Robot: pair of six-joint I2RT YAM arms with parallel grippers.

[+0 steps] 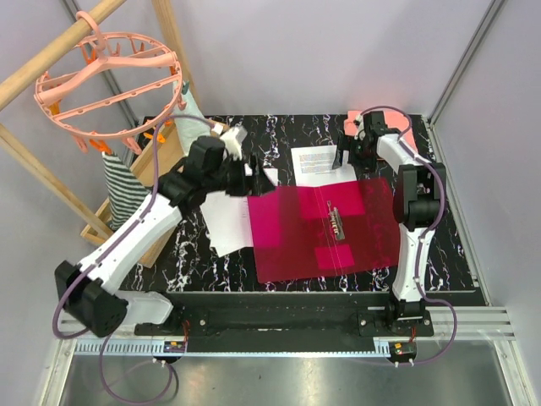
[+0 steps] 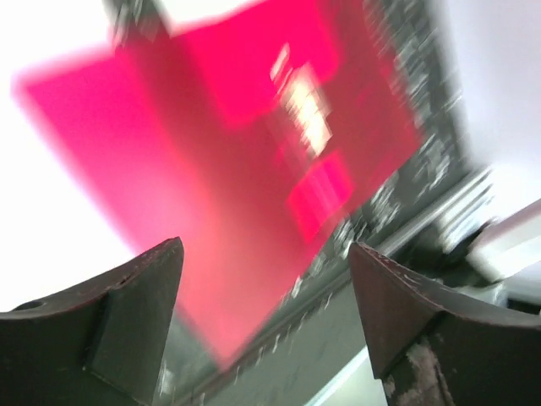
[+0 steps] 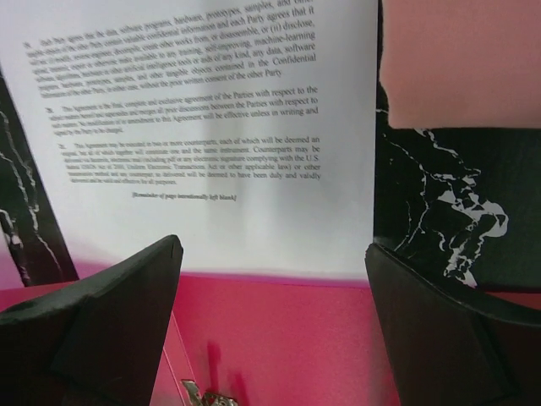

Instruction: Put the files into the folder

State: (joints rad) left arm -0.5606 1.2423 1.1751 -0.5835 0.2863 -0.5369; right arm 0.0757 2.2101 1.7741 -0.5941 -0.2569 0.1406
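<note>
Left gripper point(image 2: 264, 254) and right gripper point(image 3: 272, 249): spread wide, holding nothing.
Folder point(image 1: 325, 228) open flat at centre, files point(image 1: 319, 162) loose at its far and left edges; risk of creasing or skidding thin paper when pinching it flat.

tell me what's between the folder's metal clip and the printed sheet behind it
Nothing but the bare red inside of the folder lies between the metal clip and the printed sheet, seen best in the right wrist view.
</note>
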